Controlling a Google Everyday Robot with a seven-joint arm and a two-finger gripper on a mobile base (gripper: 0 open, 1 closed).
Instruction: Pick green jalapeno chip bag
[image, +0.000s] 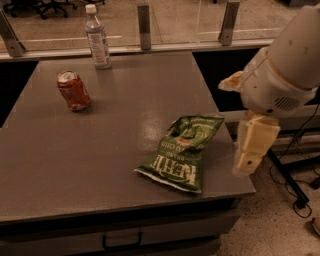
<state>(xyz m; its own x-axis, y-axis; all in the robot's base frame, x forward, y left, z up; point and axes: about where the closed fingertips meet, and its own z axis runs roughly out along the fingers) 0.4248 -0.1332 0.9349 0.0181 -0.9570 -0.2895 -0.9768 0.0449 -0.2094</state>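
The green jalapeno chip bag (181, 151) lies flat near the front right corner of the grey table (75, 160). It is crinkled dark green foil with large white lettering and a small red mark. My gripper (248, 161) hangs from the white arm (282, 70) just off the table's right edge. It is to the right of the bag, about level with it, and does not touch it. Nothing shows in the gripper.
A red soda can (73, 90) stands at the table's back left. A clear water bottle (98, 39) stands at the back edge. A railing with glass panels (144, 20) runs behind the table. Cables and a stand leg (295, 185) lie on the floor at right.
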